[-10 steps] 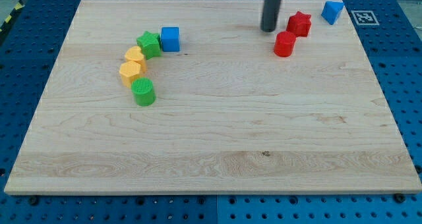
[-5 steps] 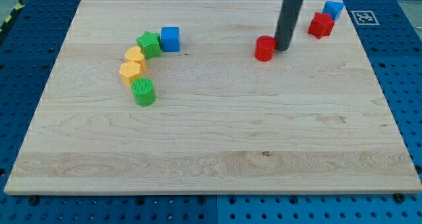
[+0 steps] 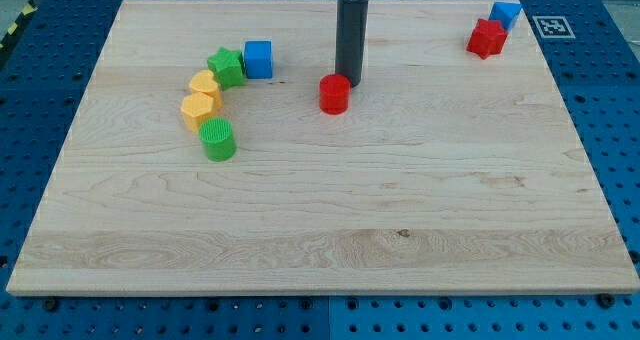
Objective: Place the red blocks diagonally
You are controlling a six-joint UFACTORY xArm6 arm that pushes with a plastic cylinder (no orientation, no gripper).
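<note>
My tip (image 3: 349,81) rests on the wooden board (image 3: 320,230), touching the upper right side of the red cylinder (image 3: 334,94); the rod has no jaws and grips nothing, it only pushes. Over the last second the red cylinder has travelled from beside the red star block (image 3: 487,37) toward the view's left and slightly down, and now sits near the board's centre top. The red star block has shifted to the view's top right, touching the blue block (image 3: 505,13) there. The two red blocks are now well apart, on a line rising to the right, so I judge the diagonal layout largely established. The green, yellow and blue cluster at the view's left is unchanged.
</note>
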